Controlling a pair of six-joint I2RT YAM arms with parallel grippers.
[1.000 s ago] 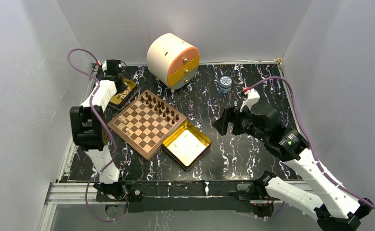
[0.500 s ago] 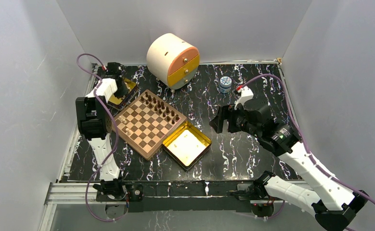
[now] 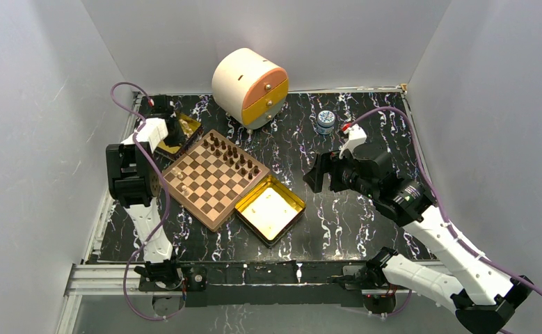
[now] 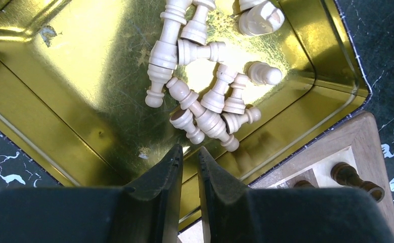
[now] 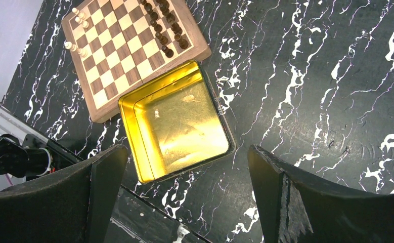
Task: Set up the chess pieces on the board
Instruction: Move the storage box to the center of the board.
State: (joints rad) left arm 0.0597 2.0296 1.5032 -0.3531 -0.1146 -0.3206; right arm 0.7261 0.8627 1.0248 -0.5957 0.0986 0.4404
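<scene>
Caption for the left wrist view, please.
Left gripper, nearly closed and empty, above a gold tin of toppled light pieces; board corner alongside.

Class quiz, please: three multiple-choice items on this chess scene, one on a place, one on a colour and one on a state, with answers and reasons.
1. Where do the toppled light pieces lie?
A in a cloth bag
B in a gold tin
C in a glass bowl

2. What colour are the crowded pieces along one edge of the board?
A dark brown
B light tan
C blue

3. How do the right gripper's fingers stand?
A pressed together
B wide apart, empty
C clamped on a pawn

Answers: B, the left wrist view shows them heaped there; A, they are visibly dark; B, the gap is wide and holds nothing.
</scene>
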